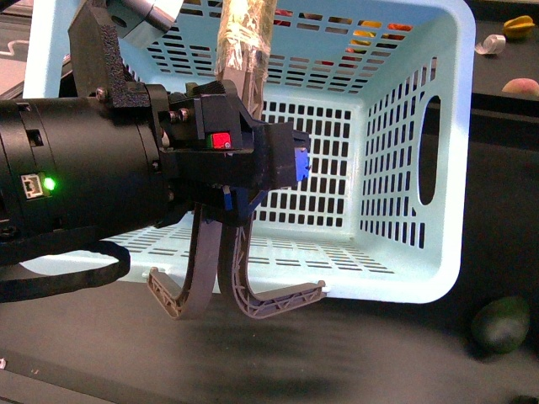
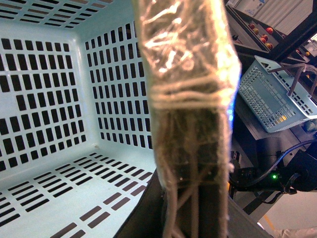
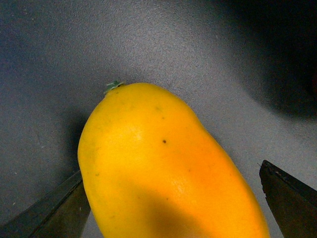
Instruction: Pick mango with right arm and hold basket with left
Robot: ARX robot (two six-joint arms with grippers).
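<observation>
The light turquoise basket [image 1: 396, 168] is tipped with its open side toward me, so its slotted inside shows. My left gripper [image 1: 253, 168], on the bulky black arm with a green light, is shut on the basket's tape-wrapped handle [image 1: 244, 42]. In the left wrist view that taped handle [image 2: 185, 99] runs down between the dark jaws of the left gripper [image 2: 190, 213]. In the right wrist view the yellow-orange mango [image 3: 163, 168] lies on a grey surface. My right gripper [image 3: 171, 208] is open, with one dark finger [image 3: 290, 198] on each side of the fruit, apart from it. The right arm does not show in the front view.
A dark green oval fruit [image 1: 501, 324] lies on the black table at the front right of the basket. A small yellow-orange piece [image 1: 518, 27], a pinkish fruit [image 1: 522, 86] and a white roll [image 1: 487, 44] sit at the far right. Another turquoise basket [image 2: 275, 96] stands further off.
</observation>
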